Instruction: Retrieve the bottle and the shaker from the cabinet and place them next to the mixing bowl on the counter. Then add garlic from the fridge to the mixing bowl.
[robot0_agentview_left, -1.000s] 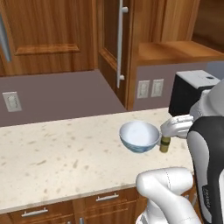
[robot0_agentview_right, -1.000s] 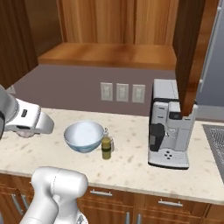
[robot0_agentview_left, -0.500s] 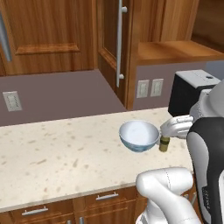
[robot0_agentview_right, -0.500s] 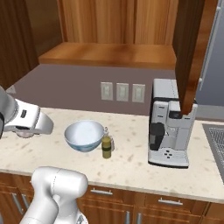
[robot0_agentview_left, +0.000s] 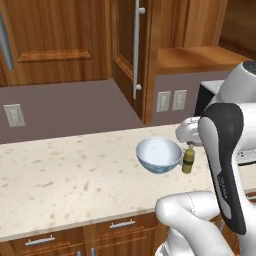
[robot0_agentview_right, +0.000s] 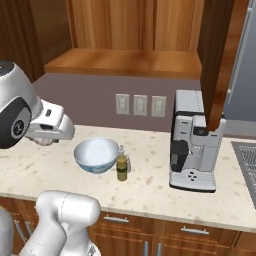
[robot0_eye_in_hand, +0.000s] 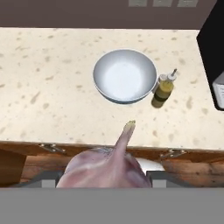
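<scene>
My tool (robot0_agentview_right: 45, 139), closed on the garlic (robot0_eye_in_hand: 109, 166), has edged toward the bowl (robot0_eye_in_hand: 125, 77) on the tabletop (robot0_eye_in_hand: 48, 65). The bottle (robot0_eye_in_hand: 162, 91) stands just beside it. I judge release into the bowl is near.

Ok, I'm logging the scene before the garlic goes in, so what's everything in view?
bowl: one, white inside, blue outside, on the counter
bottle: one, olive green, beside the bowl
shaker: apparently one, pale, against the bottle
garlic: one, whitish, held in the gripper
coffee machine: one, black and silver, on the counter
wall sockets: four, white, back wall
cabinet doors: two, brown, open
gripper: one, shut on the garlic
</scene>
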